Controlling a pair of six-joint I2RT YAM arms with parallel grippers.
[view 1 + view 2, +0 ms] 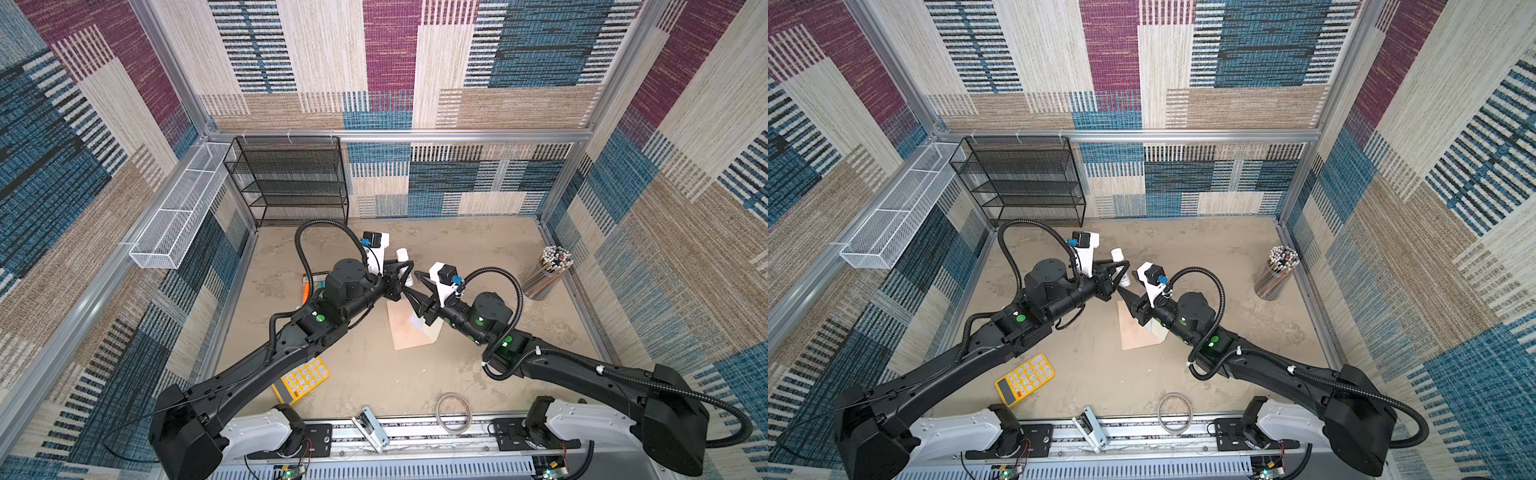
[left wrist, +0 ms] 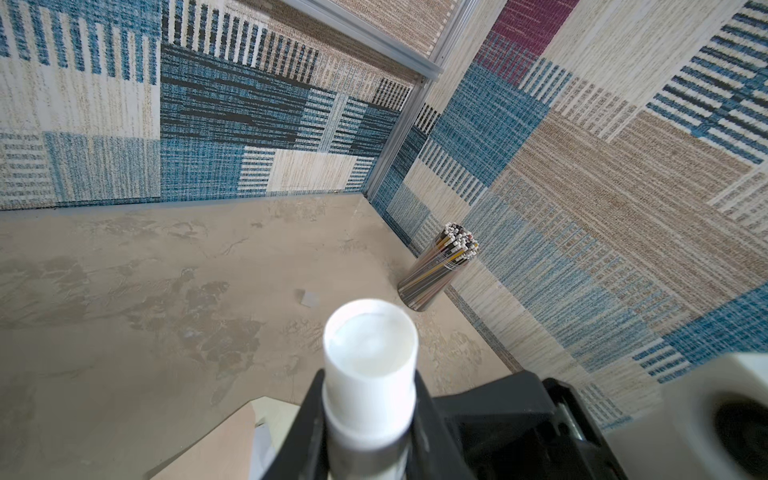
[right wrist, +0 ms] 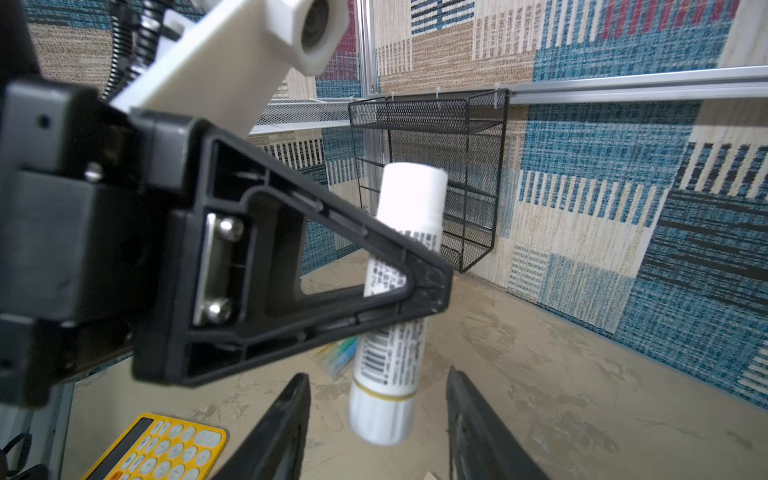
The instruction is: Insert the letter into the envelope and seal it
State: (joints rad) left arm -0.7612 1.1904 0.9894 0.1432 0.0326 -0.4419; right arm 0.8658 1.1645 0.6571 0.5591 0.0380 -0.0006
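Left tool: clenched on glue stick, raised near envelope.
Right tool: released, straddling stick's lower end, likely for uncapping.

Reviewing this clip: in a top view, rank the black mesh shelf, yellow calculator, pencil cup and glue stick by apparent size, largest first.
1. black mesh shelf, clearly largest.
2. yellow calculator and pencil cup: they look about alike, so I am not ranking them.
3. glue stick, smallest, and only partly visible.
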